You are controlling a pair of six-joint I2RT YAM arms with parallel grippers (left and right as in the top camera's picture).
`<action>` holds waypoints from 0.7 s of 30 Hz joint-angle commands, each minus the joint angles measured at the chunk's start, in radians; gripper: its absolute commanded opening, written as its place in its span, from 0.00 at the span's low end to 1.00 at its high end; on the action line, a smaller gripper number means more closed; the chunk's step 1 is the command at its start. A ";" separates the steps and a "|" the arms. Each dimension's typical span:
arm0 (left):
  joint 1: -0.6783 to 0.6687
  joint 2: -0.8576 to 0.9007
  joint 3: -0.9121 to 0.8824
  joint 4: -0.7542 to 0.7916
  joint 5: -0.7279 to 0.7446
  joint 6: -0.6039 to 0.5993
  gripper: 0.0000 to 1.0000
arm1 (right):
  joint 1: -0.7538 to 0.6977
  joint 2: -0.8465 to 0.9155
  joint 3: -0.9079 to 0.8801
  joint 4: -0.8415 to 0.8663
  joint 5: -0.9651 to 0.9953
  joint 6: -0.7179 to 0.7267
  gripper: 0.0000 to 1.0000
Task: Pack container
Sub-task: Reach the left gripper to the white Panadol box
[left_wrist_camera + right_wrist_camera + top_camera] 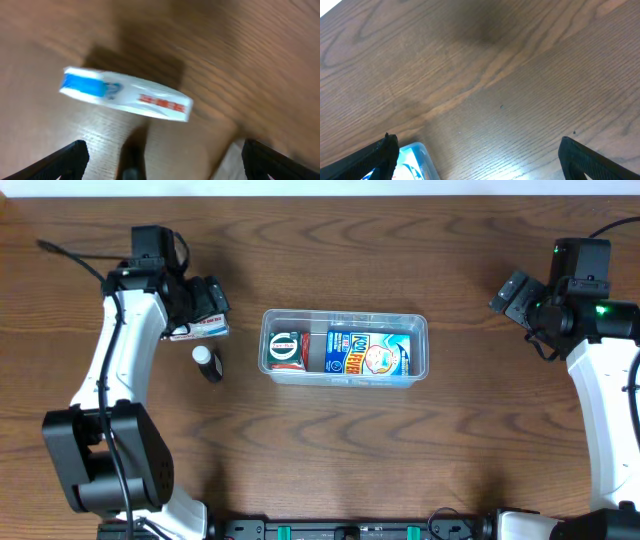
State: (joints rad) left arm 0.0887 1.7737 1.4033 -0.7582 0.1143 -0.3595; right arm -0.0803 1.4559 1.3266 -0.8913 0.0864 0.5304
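Note:
The clear plastic container (pixel 346 315) stands mid-table. It holds a blue printed box (pixel 368 353) and a round green-and-white labelled item (pixel 284 349) at its left end. A white box with blue and red print (pixel 199 330) lies on the table left of it and also shows in the left wrist view (pixel 125 95). A small dark bottle with a white cap (pixel 207 364) stands just in front of that box. My left gripper (pixel 205 302) hovers over the white box, open and empty (pixel 162 160). My right gripper (pixel 512 295) is open and empty far right (pixel 477 155); the container's corner (pixel 415 157) shows by its left finger.
The table is dark wood grain. The left arm's white links run down the left side (pixel 120 370) and the right arm's down the right edge (pixel 600 410). A dark blurred shape (pixel 131 167), possibly the bottle, sits between the left fingers.

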 commanded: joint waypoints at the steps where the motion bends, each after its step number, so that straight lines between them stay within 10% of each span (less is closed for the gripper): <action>1: 0.025 0.031 0.010 0.011 -0.083 -0.290 0.98 | -0.006 0.003 0.005 0.001 0.007 0.007 0.99; 21: 0.026 0.222 0.009 0.079 -0.069 -0.413 0.99 | -0.006 0.003 0.005 0.001 0.007 0.007 0.99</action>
State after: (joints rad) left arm 0.1150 1.9709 1.4033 -0.6819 0.0525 -0.7601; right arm -0.0803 1.4559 1.3266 -0.8917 0.0860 0.5304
